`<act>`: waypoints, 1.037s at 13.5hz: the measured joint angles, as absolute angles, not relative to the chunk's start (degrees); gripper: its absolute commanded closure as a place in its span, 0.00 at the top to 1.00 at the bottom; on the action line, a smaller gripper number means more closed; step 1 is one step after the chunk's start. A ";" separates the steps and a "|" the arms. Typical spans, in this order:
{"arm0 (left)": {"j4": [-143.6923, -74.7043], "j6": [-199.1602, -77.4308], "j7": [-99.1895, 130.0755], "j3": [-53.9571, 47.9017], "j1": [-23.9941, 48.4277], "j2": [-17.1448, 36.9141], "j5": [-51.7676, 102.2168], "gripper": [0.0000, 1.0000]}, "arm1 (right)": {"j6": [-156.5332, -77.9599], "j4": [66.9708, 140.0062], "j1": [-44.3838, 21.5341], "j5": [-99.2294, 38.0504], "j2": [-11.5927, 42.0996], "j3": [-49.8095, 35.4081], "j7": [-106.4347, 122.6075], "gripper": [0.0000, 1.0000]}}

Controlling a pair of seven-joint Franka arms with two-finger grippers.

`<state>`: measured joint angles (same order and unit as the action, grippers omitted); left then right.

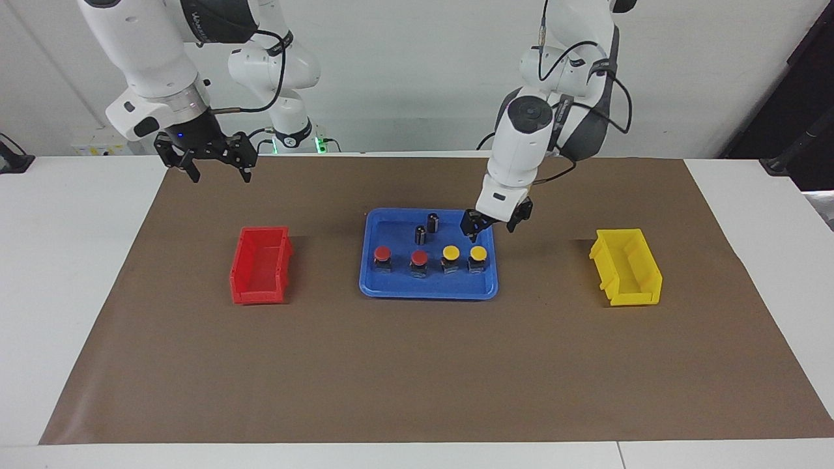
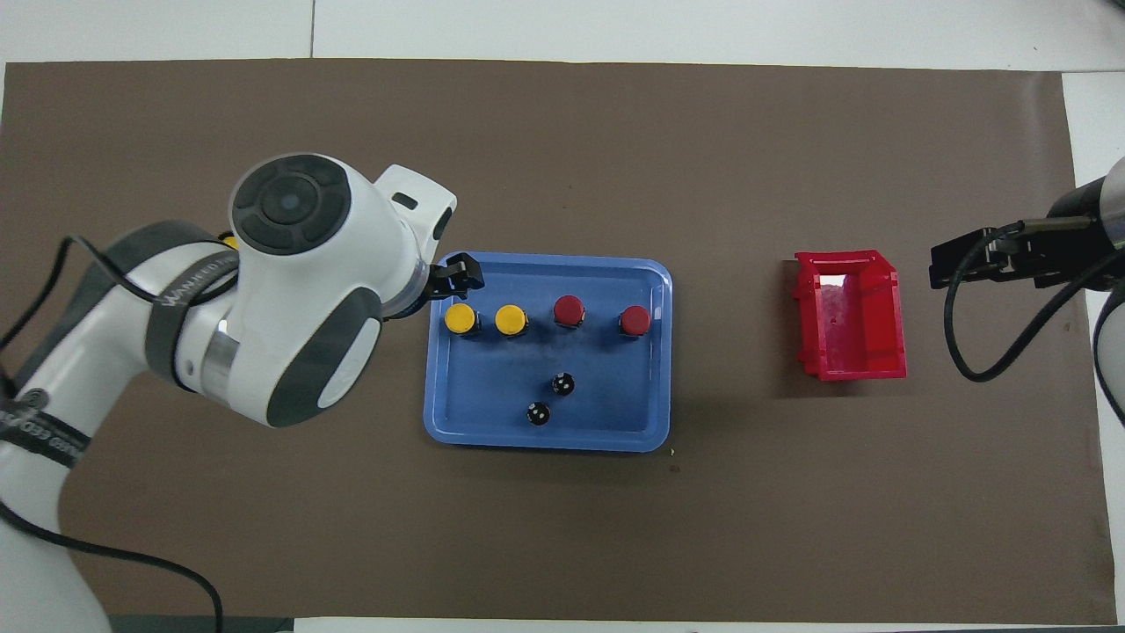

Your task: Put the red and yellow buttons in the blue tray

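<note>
A brown mat [image 1: 417, 365] covers the white table [image 1: 71, 260] before a pale wall [image 1: 417, 65]. Below the left gripper's [image 1: 493, 226] parted, empty jaws, four buttons [image 1: 477, 253] line the blue tray [image 1: 391, 288]. The right gripper [image 1: 213, 163] hangs apart, jaws spread, waiting.

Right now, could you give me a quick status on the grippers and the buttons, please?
Left gripper open, raised over blue tray edge. Right gripper open, waiting above the mat. Four buttons rowed in tray. Nothing obstructing.
</note>
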<state>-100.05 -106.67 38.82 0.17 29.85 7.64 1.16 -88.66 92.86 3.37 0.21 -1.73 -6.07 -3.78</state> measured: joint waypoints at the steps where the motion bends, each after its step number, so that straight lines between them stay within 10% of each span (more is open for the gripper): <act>1: -98.02 -103.89 35.75 0.53 27.56 6.78 1.12 1.00 | -88.66 92.85 3.37 0.21 -1.74 -6.06 -3.78 1.00; 7: -96.60 -93.56 4.20 1.36 10.00 0.21 1.10 1.00 | -88.66 92.83 3.38 0.21 -1.77 -6.05 -3.78 1.00; 14: -96.58 -90.77 -3.34 1.33 5.49 -4.58 1.10 1.00 | -88.66 92.83 3.41 0.21 -1.77 -5.78 -3.78 1.00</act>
